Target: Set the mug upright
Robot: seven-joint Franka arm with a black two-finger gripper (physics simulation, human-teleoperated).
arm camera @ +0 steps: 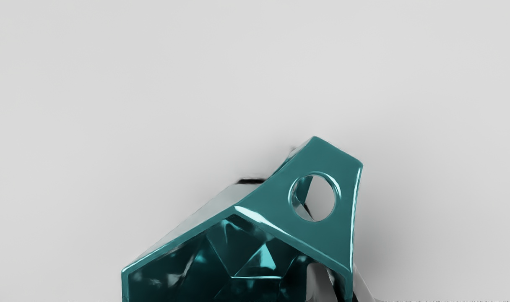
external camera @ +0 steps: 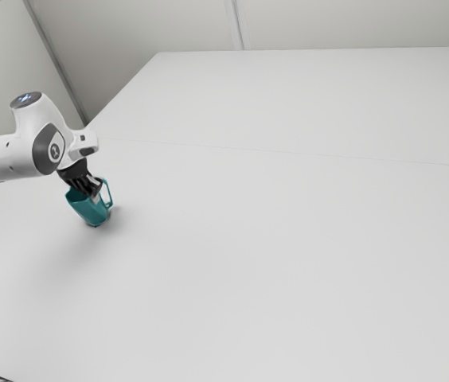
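The mug (external camera: 89, 210), teal and faceted, is at the arm's end of the table (external camera: 272, 263), inclined, its mouth tipped toward the exterior view's left and its base low. It is not upright. The gripper (external camera: 95, 193) is at the rim by the handle (arm camera: 336, 165). Condition of the claw: closed on the mug's wall, with one finger (arm camera: 318, 286) inside the cup and the other (arm camera: 363, 287) outside. The lean looks too steep for the mug to keep unaided, so the grip is judged to be carrying it. Whether the base's edge bears on the table cannot be determined. Step in hand, as judged: righting the mug. The next move calls for turning the hand until the base lies level, then lowering as needed until it seats flat, and only then release. Risk noted: a thin wall pinched off-centre may pivot between the fingers, and early opening could topple it.
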